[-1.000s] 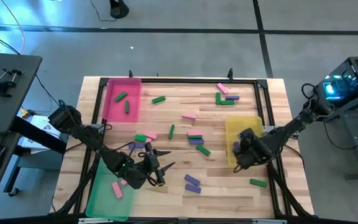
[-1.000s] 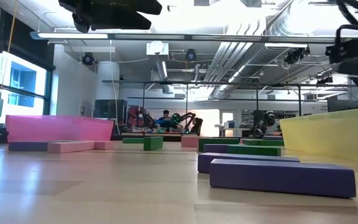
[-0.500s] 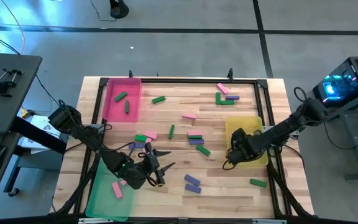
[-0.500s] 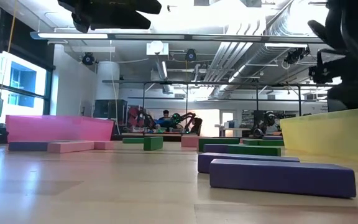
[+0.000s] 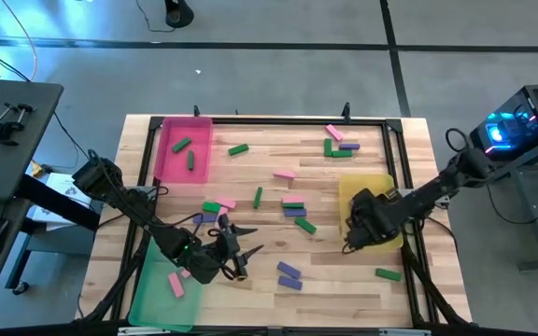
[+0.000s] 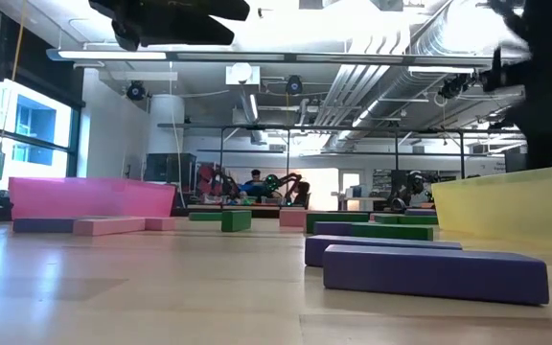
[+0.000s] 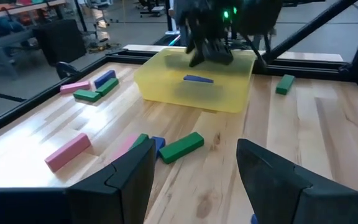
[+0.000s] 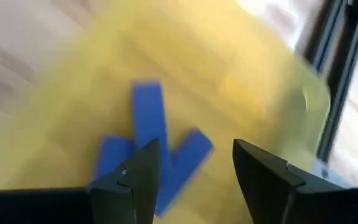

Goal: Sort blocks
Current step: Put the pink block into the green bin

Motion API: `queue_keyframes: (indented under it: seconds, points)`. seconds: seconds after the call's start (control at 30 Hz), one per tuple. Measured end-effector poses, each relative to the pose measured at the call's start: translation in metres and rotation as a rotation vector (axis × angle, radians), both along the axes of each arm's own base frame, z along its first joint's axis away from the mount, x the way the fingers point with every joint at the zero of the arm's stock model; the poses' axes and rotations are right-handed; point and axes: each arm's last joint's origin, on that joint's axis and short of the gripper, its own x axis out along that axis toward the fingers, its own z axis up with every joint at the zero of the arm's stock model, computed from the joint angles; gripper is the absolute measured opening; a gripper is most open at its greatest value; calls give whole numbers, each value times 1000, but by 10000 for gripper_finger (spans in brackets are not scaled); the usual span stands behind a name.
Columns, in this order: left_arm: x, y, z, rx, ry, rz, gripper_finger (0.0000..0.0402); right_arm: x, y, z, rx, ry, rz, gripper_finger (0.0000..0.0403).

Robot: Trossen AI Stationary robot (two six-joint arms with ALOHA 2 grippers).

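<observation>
Green, pink and purple blocks lie flat, scattered over the wooden table (image 5: 269,294). Two purple blocks (image 5: 290,276) lie near the near edge and fill the low view's foreground (image 6: 435,273). My right gripper (image 5: 353,235) hangs open over the near left part of the yellow tray (image 5: 374,191). In the right wrist view, its fingers (image 8: 196,149) stand above three purple blocks (image 8: 148,124) on the tray floor and touch none of them. My left gripper (image 5: 247,259) waits open and empty beside the green tray (image 5: 152,294). It faces the yellow tray (image 7: 194,87).
The pink tray (image 5: 183,149) at the far left holds two green blocks. The green tray holds a pink block (image 5: 176,285). A dark frame (image 5: 269,119) rims the table. A green block (image 7: 180,147) and a pink block (image 7: 67,151) lie ahead of my left gripper.
My right gripper has shifted over the yellow tray, first toward the table's left and near edge, then a little way back. It looms larger in the low view.
</observation>
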Motion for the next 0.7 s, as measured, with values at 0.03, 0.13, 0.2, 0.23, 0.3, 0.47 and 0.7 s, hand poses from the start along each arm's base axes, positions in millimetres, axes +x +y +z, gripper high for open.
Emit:
queue_keyframes:
  seconds: [0.03,0.13,0.2,0.23,0.3,0.47,0.7]
  points:
    - [0,0,0,-1,1,-2,213,1,3,4,-26,-47,26,184]
    - [0,0,0,-3,5,-10,213,8,19,13,-94,-239,128,185]
    - [0,0,-1,1,10,-10,213,13,32,16,-121,-372,217,185]
    - [0,0,-1,5,17,-9,213,16,39,16,-132,-437,262,185]
    - [0,3,-3,-2,32,3,213,22,53,18,-145,-559,348,185]
    - [12,28,-3,-126,78,-19,209,37,88,21,-152,-708,559,185]
    - [21,95,-12,-181,386,-23,190,47,117,18,-134,-731,768,185]
